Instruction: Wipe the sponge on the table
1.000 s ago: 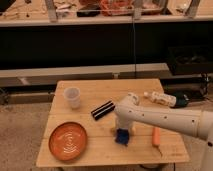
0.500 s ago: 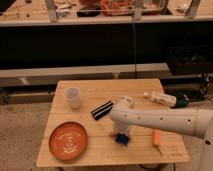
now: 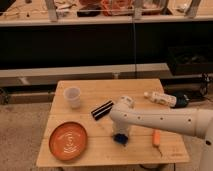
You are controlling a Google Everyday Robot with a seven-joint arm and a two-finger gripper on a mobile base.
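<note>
Sponge: small dark blue soft sponge (image 3: 120,138), lower centre, on the pale wooden plank counter (image 3: 100,90).
Tool: the tool (image 3: 122,131) sits directly over it; we cannot tell its grip.

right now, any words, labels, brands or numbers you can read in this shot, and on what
No text can be read in this view.
On the white bottle lying on the table: any label is too blurred to read.
On the orange plate: a pale swirl pattern, no words.
On the black-and-white striped block: stripes only.
On the gripper, down at the sponge near the table's middle: no marking shows.
</note>
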